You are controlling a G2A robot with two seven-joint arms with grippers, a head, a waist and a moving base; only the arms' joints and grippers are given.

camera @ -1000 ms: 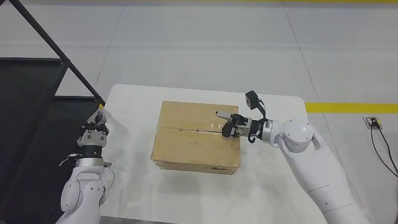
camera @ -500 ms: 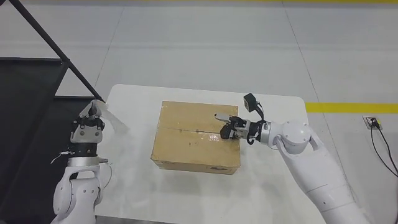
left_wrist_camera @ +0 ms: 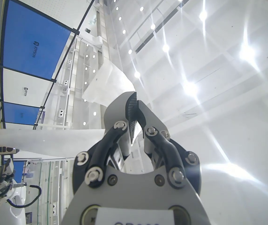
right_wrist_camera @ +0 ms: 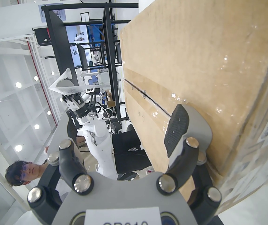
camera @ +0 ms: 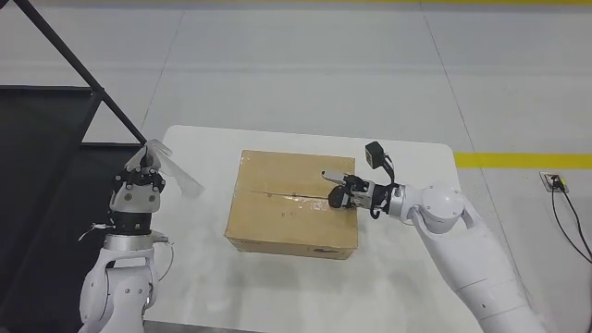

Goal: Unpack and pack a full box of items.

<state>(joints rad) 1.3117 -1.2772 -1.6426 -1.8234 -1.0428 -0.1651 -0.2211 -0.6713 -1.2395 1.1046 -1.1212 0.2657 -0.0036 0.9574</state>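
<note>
A big brown cardboard box sits in the middle of the white tabletop, and its flaps are down. A thin dark slit runs along the top, with shiny tape on both sides of it. The right hand lies on top of the box at the end nearest its own arm. Its fingers are spread apart and grip nothing, and one dark pad rests flat on the cardboard just beside the slit. The left hand is up in the air beside the left edge of the tabletop, well apart from the box. It is clamped tight on a pale, see-through strip that sticks out on both sides of the fingers. A tall black frame and a dark net panel stand on the floor close to that arm. A yellow line is painted on the floor on the other side, near a dark cable. Nothing lies between the two hands but the box itself. A second ago the left hand sat lower, by the tabletop edge, and the strip hardly showed. Now the hand has turned and the strip fans out toward the box. The right hand has slid only a tiny bit along the box top — the box has not moved.
</note>
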